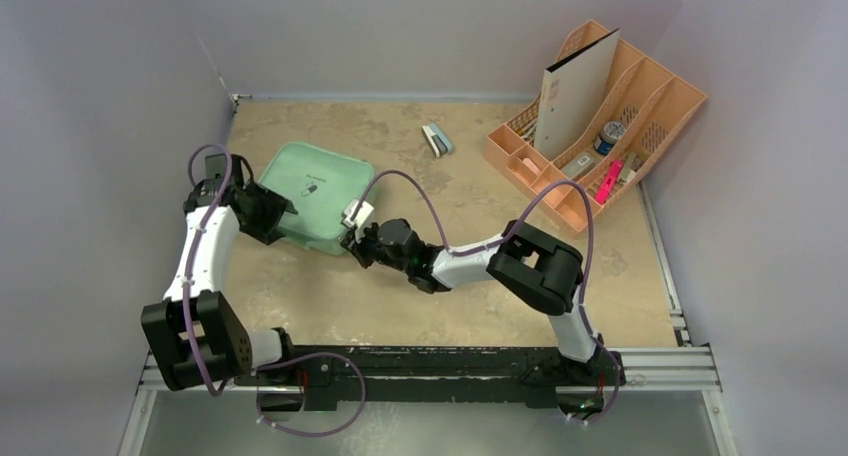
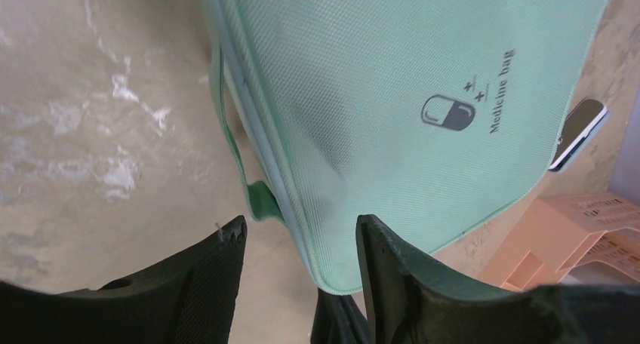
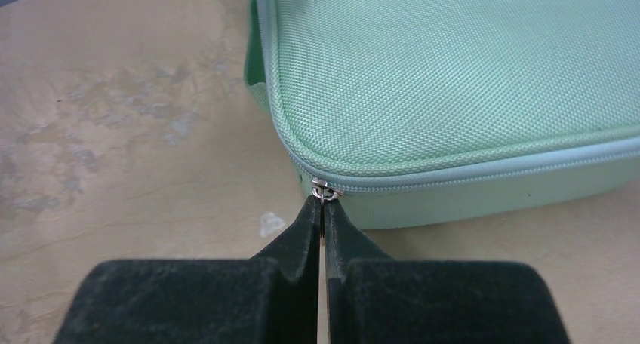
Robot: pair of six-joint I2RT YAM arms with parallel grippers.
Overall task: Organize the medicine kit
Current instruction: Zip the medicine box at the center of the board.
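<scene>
The kit [image 1: 318, 191] lies flat on the worktop [image 1: 480, 306], left of centre, with its lid down and the logo facing up. The zip along its near side is closed as far as the right wrist view shows.

The left fingers [image 1: 272, 216] are at the kit's left edge. In the left wrist view these fingers [image 2: 219, 268] stand apart with a corner of the kit [image 2: 423, 95] in the gap. The left one is clear of the fabric; whether the right one touches it I cannot tell. A green strap [image 2: 235, 144] runs along the kit's side just beyond them.

The right fingers [image 1: 356, 242] are at the kit's near right corner. They [image 3: 323, 216] are pressed together on the small metal zip pull [image 3: 324, 191] at the rounded corner of the kit [image 3: 453, 80].

A peach organizer [image 1: 640, 116] stands at the far right, well apart from the kit. A small flat device [image 1: 436, 139] lies between the two.
</scene>
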